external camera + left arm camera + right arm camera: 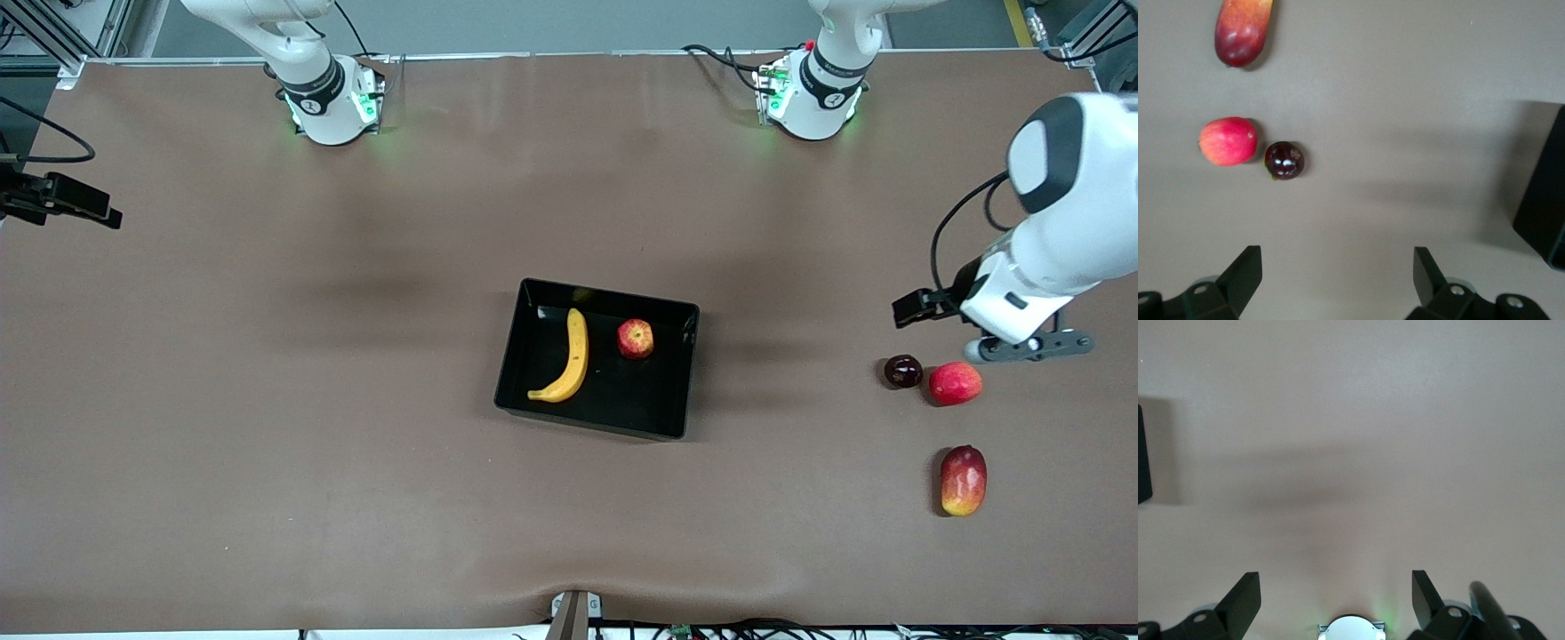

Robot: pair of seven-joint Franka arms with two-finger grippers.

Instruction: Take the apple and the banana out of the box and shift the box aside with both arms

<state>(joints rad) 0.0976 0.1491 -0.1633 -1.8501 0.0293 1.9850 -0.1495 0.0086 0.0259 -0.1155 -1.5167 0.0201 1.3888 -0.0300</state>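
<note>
Both open, empty grippers, left gripper (1337, 283) and right gripper (1336, 603), hang wide of the box (685, 373); the banana (569, 358) lies twelve-to-six, the apple (636, 339) toward the left arm.

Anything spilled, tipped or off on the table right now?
Nothing stands out. The banana and apple lie apart inside the box, which sits flat. Three loose fruits rest upright-side on the mat at the left arm's end, none damaged.
</note>
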